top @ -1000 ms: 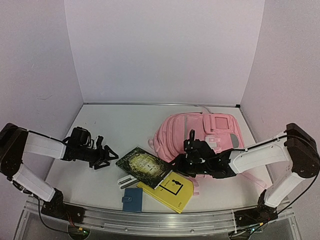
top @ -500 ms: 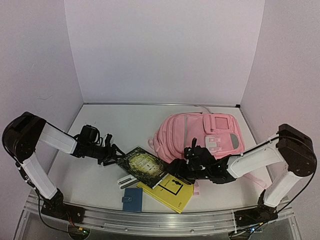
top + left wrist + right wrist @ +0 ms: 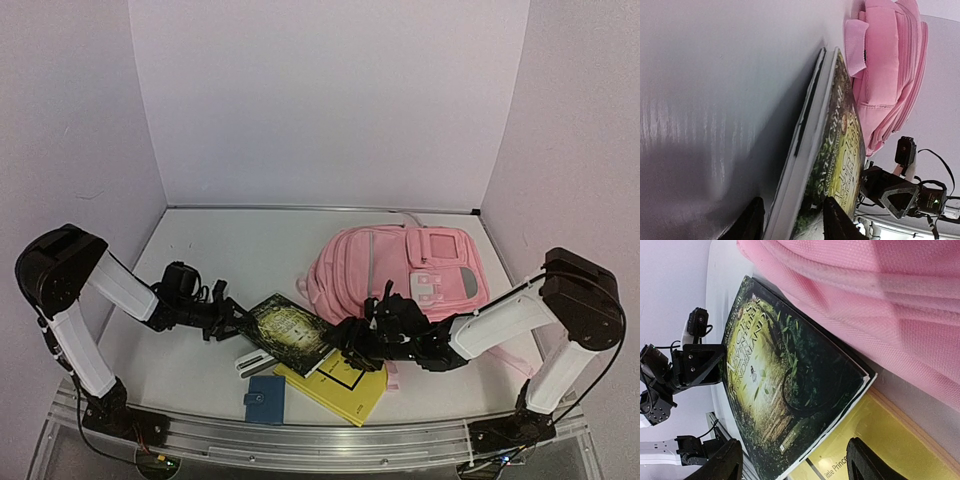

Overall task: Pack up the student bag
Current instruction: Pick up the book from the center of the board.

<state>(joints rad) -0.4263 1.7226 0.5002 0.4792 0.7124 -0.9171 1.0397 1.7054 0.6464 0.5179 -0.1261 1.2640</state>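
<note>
On the bench (image 3: 220, 250), near its front edge, a green book (image 3: 285, 332) lies flat with both arms reaching in low at it from opposite sides. The left gripper (image 3: 228, 318) meets the book's outer corner on the left arm's side. In the left wrist view one finger (image 3: 752, 222) sits under the page edge, next to the bench, and the other lies over the cover, so the corner stands between the jaws; whether they already pinch it I cannot tell. The right gripper (image 3: 345, 335) is at the book's opposite corner, released: in its wrist view the two fingers (image 3: 720, 465) are spread wide with that corner in the gap and nothing clamped.

The pink bag (image 3: 400, 265) lies flat just behind the book, toward the back wall and the right arm's side, front pockets up, its lower edge close to the book's far side. A yellow book (image 3: 345, 385) lies in front of the green book, partly tucked beneath it. A small blue case (image 3: 264, 398) sits in front of the green book, beside the yellow one, and a white strip (image 3: 250, 362) pokes out from under the green book's front edge.
</note>
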